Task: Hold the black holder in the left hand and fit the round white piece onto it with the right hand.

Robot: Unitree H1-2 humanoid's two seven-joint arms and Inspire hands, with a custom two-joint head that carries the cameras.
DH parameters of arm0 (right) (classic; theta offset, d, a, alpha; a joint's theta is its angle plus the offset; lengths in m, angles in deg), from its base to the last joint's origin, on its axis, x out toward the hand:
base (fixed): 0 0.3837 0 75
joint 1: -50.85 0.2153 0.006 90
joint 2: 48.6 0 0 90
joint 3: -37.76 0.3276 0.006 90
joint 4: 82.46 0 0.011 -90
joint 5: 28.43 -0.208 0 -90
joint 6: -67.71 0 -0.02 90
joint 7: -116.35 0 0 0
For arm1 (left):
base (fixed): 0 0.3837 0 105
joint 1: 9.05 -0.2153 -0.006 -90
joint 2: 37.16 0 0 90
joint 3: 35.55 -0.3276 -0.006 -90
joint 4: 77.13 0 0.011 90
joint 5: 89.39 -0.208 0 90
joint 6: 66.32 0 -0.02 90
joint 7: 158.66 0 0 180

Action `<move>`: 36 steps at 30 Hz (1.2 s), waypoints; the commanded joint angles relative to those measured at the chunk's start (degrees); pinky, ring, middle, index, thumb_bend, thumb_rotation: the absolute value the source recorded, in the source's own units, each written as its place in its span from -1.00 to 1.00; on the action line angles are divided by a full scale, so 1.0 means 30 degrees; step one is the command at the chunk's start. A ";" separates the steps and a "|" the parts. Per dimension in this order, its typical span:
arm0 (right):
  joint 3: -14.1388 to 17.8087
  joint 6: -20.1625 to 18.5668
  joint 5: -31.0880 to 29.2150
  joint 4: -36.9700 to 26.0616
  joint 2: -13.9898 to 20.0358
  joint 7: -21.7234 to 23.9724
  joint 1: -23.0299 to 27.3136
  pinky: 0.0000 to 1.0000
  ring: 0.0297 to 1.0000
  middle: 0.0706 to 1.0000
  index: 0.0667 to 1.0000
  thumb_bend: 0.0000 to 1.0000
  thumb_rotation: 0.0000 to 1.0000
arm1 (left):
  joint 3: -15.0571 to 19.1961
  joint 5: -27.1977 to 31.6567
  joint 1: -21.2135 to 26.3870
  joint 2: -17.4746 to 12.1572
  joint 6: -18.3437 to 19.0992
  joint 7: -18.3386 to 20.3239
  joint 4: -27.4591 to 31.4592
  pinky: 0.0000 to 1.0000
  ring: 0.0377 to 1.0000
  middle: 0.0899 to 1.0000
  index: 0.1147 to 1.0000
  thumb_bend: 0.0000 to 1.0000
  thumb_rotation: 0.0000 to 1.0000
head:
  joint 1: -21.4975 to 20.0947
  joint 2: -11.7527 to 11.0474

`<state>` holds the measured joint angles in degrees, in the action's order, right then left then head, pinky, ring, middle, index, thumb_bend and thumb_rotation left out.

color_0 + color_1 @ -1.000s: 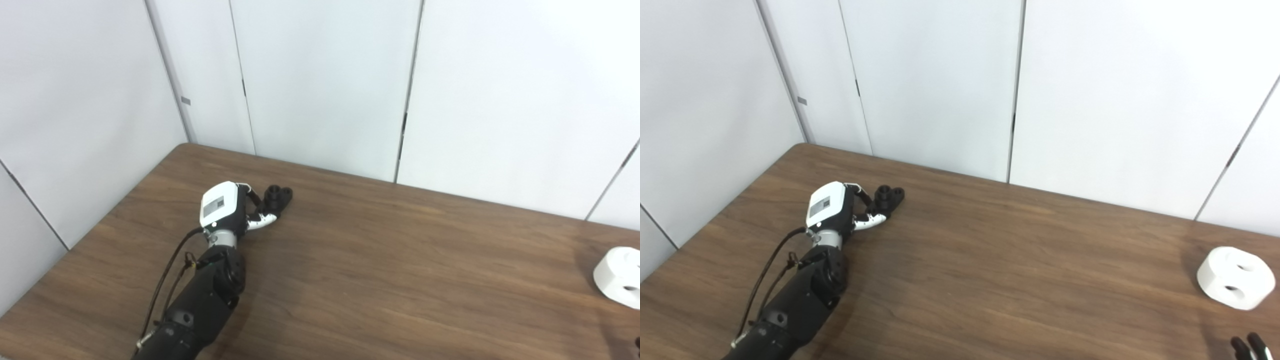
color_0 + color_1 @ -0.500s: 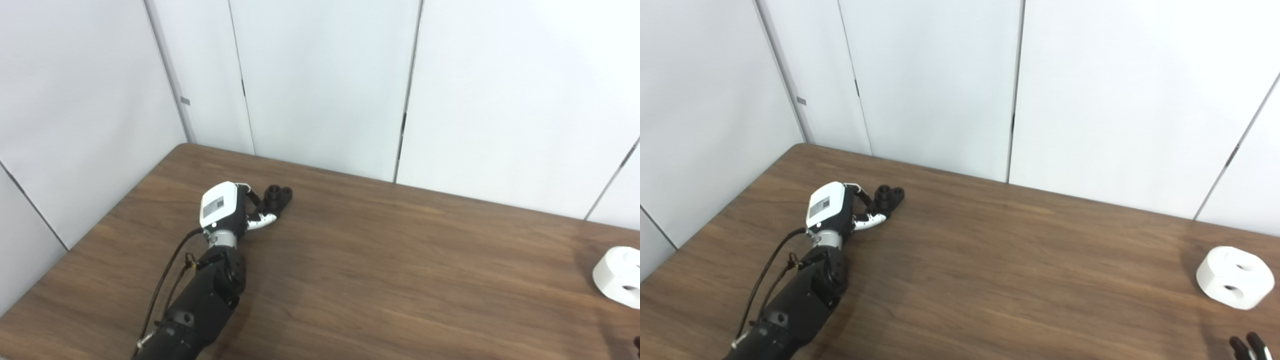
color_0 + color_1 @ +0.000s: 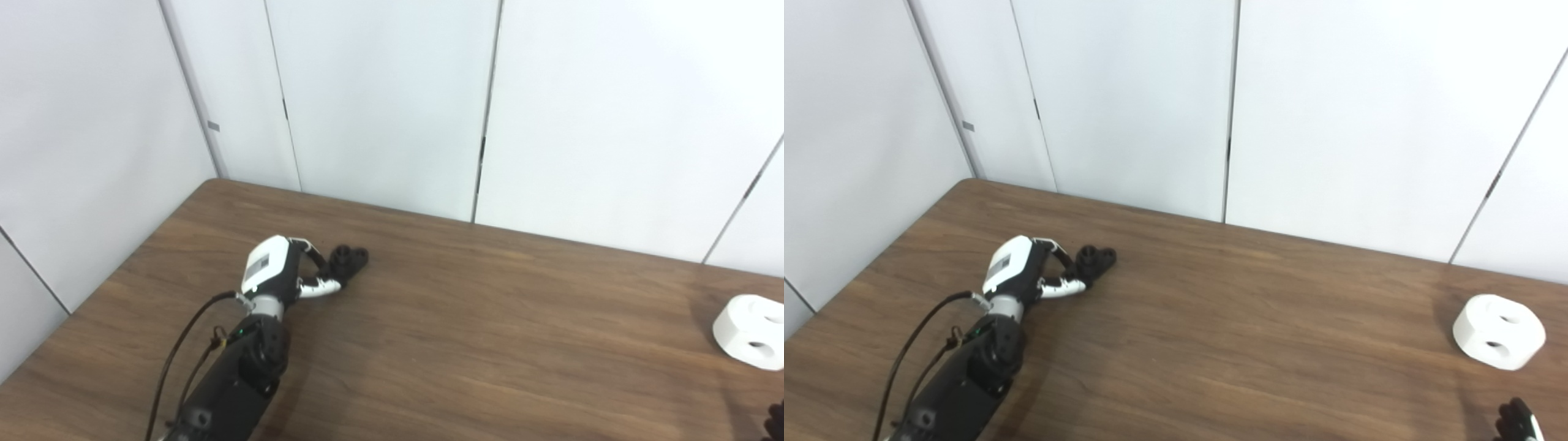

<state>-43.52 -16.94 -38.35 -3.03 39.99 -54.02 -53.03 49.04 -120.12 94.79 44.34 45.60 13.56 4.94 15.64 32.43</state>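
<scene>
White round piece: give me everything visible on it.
The round white piece is a thick, squat disc with rounded edges, matte and plastic-looking. Two dark round holes show in it, one in the top face and one lower toward its near side. It sits on the wooden table at the far right, tilted slightly, and casts a soft shadow to its left. Nothing touches it: the right hand is just nearer at the picture's bottom edge, clear of it.
</scene>
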 commanded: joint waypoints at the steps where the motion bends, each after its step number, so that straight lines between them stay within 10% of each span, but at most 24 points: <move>1: -0.0223 -0.0748 -0.0231 -0.0505 0.0095 0.0190 -0.0369 1.00 1.00 0.98 1.00 0.31 1.00 | -0.0272 0.0324 -0.0387 -0.0209 -0.0325 0.0960 0.0687 0.71 0.72 0.53 -0.16 0.03 -0.89 | 0.0006 0.0010; 36: -0.1823 -0.4497 0.1692 -0.4428 -0.1194 -0.1463 -0.0674 1.00 0.97 0.91 0.98 0.28 1.00 | -0.4816 -0.0149 -0.3716 0.1123 -0.4617 0.6241 0.7336 1.00 0.83 0.61 -0.16 0.03 -0.88 | -0.5408 0.3076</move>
<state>-48.16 -29.93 -33.53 -14.56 36.93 -58.92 -55.01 35.71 -121.07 83.86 46.91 34.29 31.40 26.66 -0.52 41.57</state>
